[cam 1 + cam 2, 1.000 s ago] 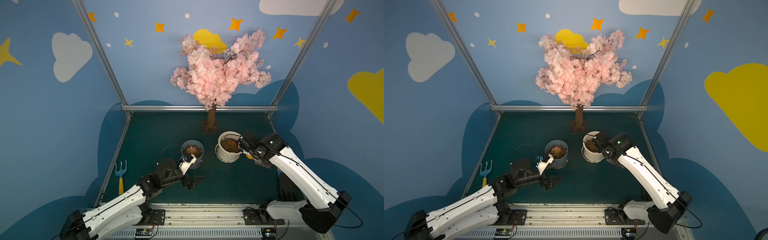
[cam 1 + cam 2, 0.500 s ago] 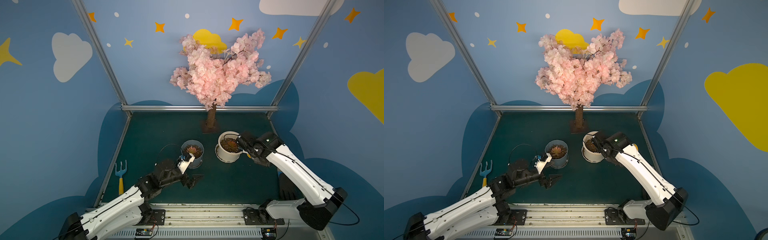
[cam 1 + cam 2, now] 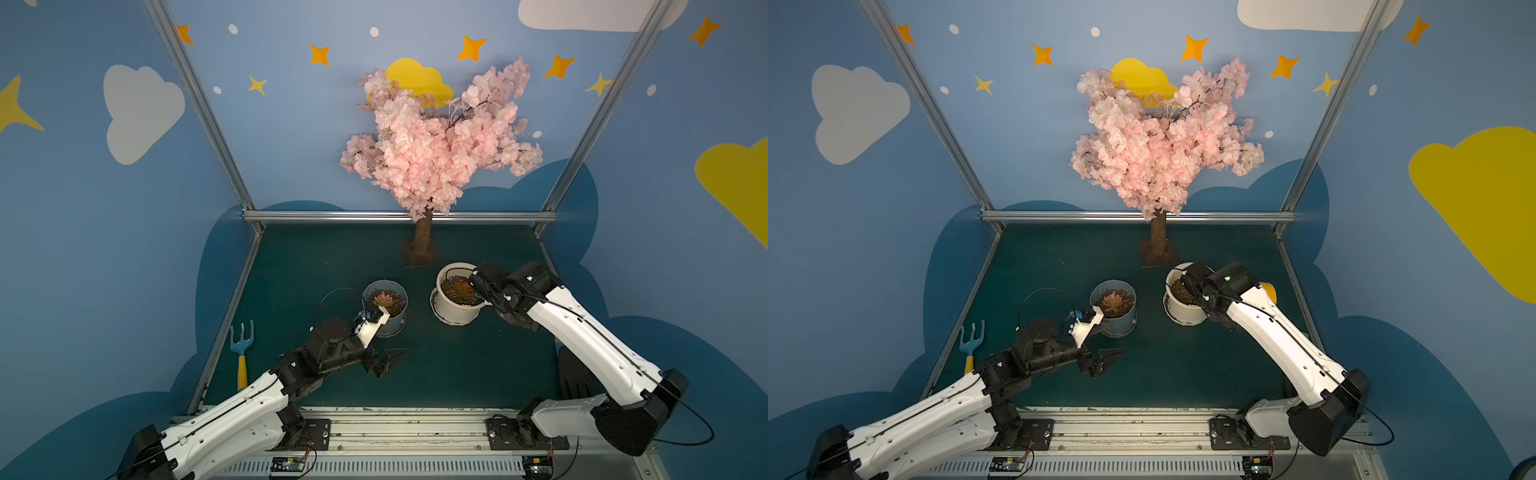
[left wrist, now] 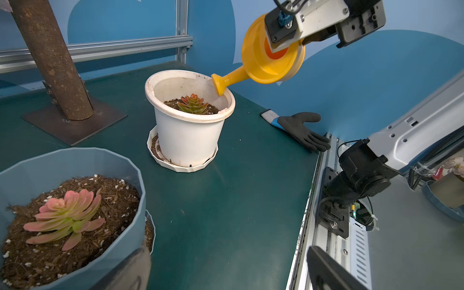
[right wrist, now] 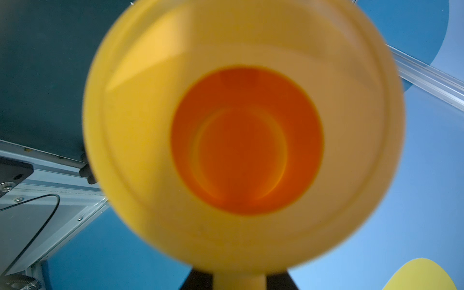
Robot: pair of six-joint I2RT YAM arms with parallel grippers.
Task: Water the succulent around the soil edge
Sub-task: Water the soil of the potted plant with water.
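A small red-green succulent point(image 4: 193, 104) grows in soil in a white pot point(image 4: 188, 135) on a saucer; both top views show the pot point(image 3: 455, 309) point(image 3: 1183, 311). My right gripper point(image 5: 239, 278) is shut on the handle of a yellow watering can point(image 4: 273, 62) point(image 5: 241, 140). The can is tilted, and its spout point(image 4: 219, 84) sits just inside the pot's rim, above the soil edge. No water shows. My left gripper point(image 3: 384, 361) point(image 4: 226, 271) stands open and empty, low over the mat in front of the blue-grey pot.
A blue-grey pot point(image 3: 384, 305) point(image 4: 75, 200) with a pink succulent stands left of the white pot. The cherry tree trunk point(image 3: 422, 237) on its base plate is behind. A blue garden fork point(image 3: 242, 345) lies at the left edge and a black glove point(image 4: 301, 128) at the right.
My right wrist has shifted slightly left, further over the white pot's rim, with the can in it. The left arm has barely moved.
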